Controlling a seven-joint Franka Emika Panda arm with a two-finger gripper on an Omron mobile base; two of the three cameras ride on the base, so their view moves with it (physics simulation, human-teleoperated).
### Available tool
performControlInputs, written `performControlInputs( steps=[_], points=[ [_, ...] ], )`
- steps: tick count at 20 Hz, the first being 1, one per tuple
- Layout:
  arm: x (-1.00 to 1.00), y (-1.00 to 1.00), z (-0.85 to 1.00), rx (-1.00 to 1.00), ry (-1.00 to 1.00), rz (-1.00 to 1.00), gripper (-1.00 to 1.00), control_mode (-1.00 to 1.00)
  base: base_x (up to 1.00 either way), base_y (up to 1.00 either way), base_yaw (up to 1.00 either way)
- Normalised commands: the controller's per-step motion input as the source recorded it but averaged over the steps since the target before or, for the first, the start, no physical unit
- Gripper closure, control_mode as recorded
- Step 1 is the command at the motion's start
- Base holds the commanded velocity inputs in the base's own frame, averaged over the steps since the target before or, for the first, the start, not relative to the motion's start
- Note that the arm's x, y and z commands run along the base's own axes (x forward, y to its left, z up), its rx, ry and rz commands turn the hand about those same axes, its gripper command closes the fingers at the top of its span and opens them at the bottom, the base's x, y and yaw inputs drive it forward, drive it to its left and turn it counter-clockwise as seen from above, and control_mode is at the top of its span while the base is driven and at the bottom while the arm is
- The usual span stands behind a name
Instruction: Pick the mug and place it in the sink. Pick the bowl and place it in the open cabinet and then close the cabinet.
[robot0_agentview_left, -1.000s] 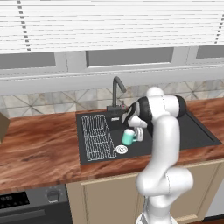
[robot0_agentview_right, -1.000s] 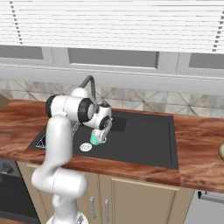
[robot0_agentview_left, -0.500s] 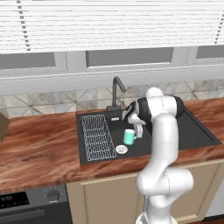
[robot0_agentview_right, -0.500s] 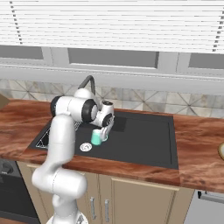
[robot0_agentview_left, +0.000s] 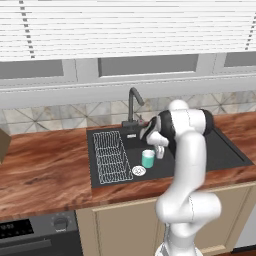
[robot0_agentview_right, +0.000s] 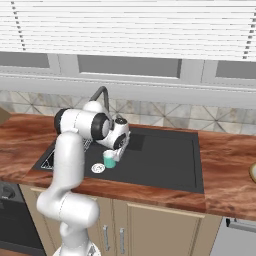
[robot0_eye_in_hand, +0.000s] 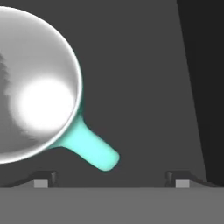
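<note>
1. One long wooden counter (robot0_agentview_left: 45, 170) runs across the kitchen, red-brown, with a tiled backsplash behind it and beige lower cabinets (robot0_agentview_right: 160, 227) beneath.
2. The sink (robot0_agentview_left: 225, 152), a black rectangular basin, is set into that counter; a dark gooseneck tap (robot0_agentview_left: 132, 105) stands at its back edge.
3. The white robot arm (robot0_agentview_left: 187, 190) rises in front of the counter and bends forward and down over the basin.
4. A white wire rack (robot0_agentview_left: 111, 157) lies on the basin floor at its left end, and a round drain (robot0_agentview_left: 139, 171) sits just beside it.
5. The gripper (robot0_agentview_left: 159, 152) hangs low inside the sink, pointing down, just to the right of the mug in the left base view.
6. In the hand view its jaws stand spread wide and hold nothing; the two dark tips sit apart, with the mug's handle lying between them and touching neither.
7. The mug (robot0_agentview_left: 148, 158), teal with a pale inside, stands upright on the sink floor, near the drain and free of the gripper.
</note>
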Motion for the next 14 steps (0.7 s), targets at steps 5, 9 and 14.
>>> performControlInputs(
  steps=[5, 9, 14],
  points=[
    [-0.03, -0.08, 0.52, -0.01, -0.12, 0.02, -1.0, -1.0, 0.0, 0.0, 0.0],
    [0.0, 0.0, 0.63, -0.05, -0.09, 0.0, -1.0, -1.0, 0.0, 0.0, 0.0],
    [0.0, -0.01, 0.78, -0.05, -0.05, 0.0, -1.0, -1.0, 0.0, 0.0, 0.0]
  ],
)
